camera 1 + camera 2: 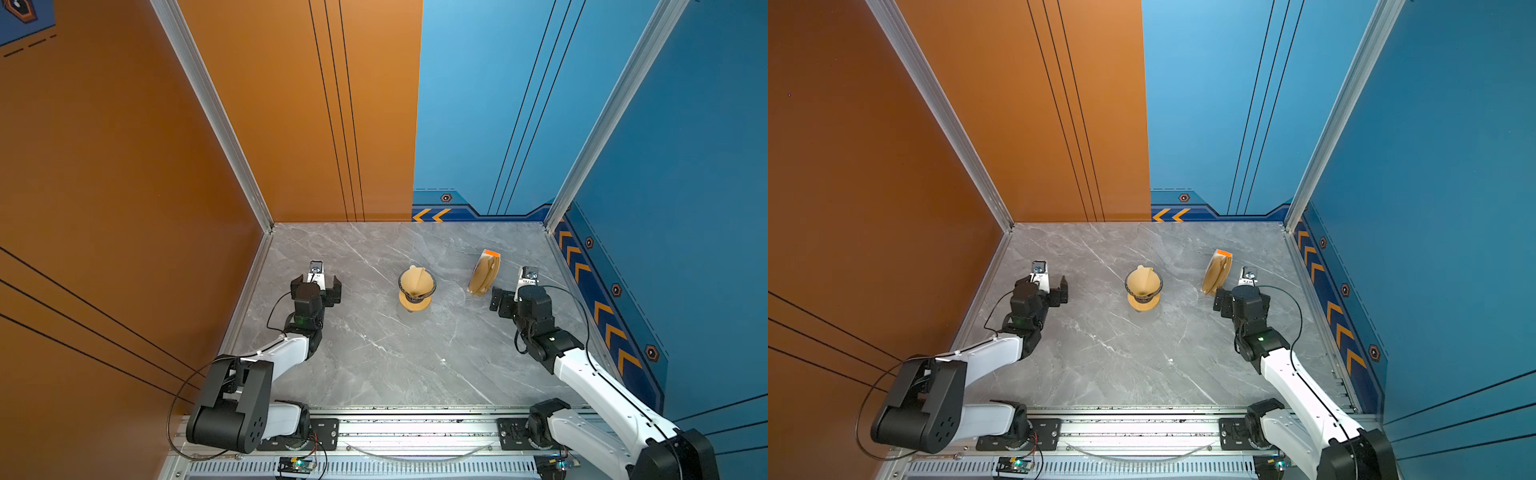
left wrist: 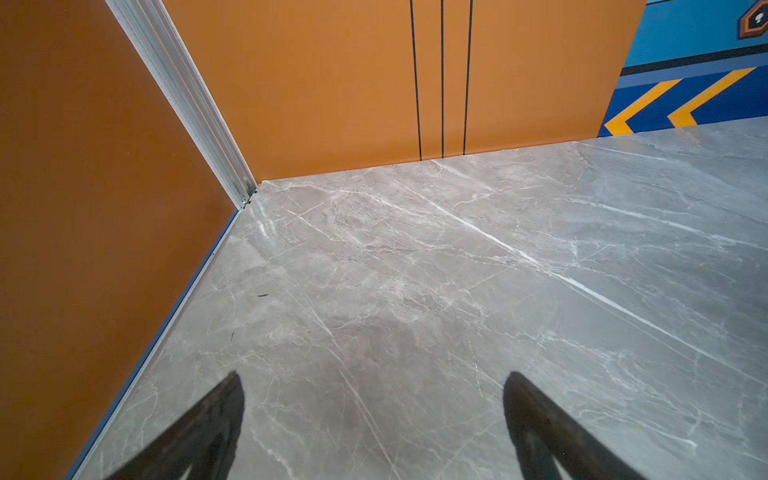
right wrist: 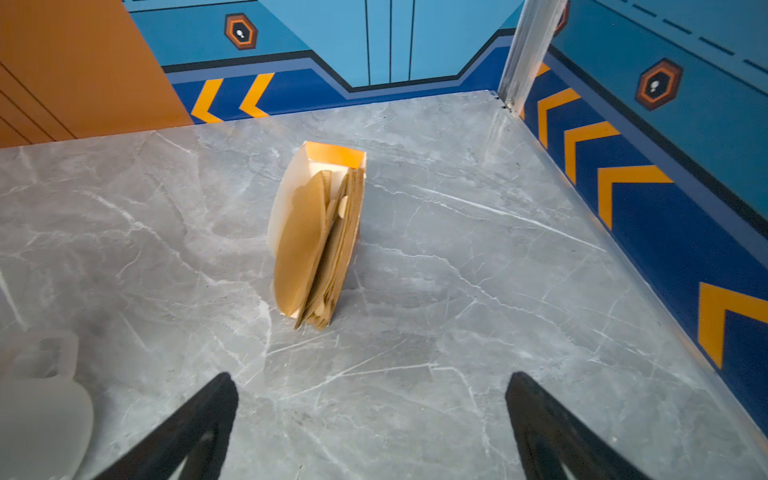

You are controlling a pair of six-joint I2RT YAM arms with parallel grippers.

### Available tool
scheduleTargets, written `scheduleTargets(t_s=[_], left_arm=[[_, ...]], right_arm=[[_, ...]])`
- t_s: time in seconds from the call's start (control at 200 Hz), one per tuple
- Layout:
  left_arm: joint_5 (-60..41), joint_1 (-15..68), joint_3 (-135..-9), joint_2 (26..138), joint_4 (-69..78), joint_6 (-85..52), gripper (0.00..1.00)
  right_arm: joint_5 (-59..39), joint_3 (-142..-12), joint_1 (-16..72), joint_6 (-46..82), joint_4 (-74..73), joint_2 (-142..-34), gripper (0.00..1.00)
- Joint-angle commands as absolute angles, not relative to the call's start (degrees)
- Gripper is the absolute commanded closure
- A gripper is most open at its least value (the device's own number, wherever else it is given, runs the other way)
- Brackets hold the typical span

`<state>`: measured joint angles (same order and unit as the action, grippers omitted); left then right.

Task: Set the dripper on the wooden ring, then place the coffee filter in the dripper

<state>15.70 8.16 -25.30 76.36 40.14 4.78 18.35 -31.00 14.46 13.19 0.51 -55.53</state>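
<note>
The coffee filter (image 1: 412, 279) (image 1: 1139, 279), a tan paper cone, sits open inside the dripper (image 1: 419, 296) (image 1: 1145, 296), a dark see-through funnel standing mid-table. My left gripper (image 1: 317, 282) (image 1: 1042, 284) hovers well to the left of it, open and empty; in the left wrist view the left gripper (image 2: 374, 382) has only bare marble between its fingers. My right gripper (image 1: 517, 287) (image 1: 1239, 289) stands to the dripper's right, open and empty. In the right wrist view the right gripper (image 3: 372, 382) faces a stack of filters.
A wooden ring (image 1: 414, 306) (image 1: 1142, 306) lies under the dripper. A stacked bundle of tan filters (image 1: 484, 272) (image 1: 1217, 270) (image 3: 316, 245) with an orange strip stands upright just ahead of the right gripper. A blurred pale shape (image 3: 41, 399) shows in the right wrist view. Walls enclose three sides.
</note>
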Motion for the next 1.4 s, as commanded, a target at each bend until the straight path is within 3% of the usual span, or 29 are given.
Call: scheduleTargets(t_s=[0.0,0.235,0.546,0.696,0.926,1.166,1.396], left_arm=[[14.4,7.8,-24.9,76.4,42.3,5.8,0.02],[17.4,8.6,-22.6,75.9,38.9,4.0,0.02],[18.2,9.3,-18.8,84.5,54.4,6.0,0.02],[9.5,5.4,-15.3,91.8,68.7,5.2,0.02],[6.5,1.4,-22.8,88.7,49.3,0.7,0.02],[6.4,1.6,-22.0,89.4,52.3,0.8,0.02],[7.5,2.1,-21.8,89.4,52.3,1.1,0.02]], right_arm=[[20.3,-30.5,12.3,10.2,-2.8,-56.1,0.0],[20.3,-27.7,8.6,10.0,-5.8,-56.4,0.0],[23.6,-26.0,7.8,10.0,-8.0,-59.9,0.0],[19.4,-22.8,7.9,9.6,-14.8,-59.9,0.0],[22.4,-23.2,7.4,9.5,-16.2,-62.9,0.0],[25.7,-22.1,6.6,7.7,-26.1,-69.0,0.0],[20.2,-23.1,7.1,2.8,-38.8,-78.8,0.0]])
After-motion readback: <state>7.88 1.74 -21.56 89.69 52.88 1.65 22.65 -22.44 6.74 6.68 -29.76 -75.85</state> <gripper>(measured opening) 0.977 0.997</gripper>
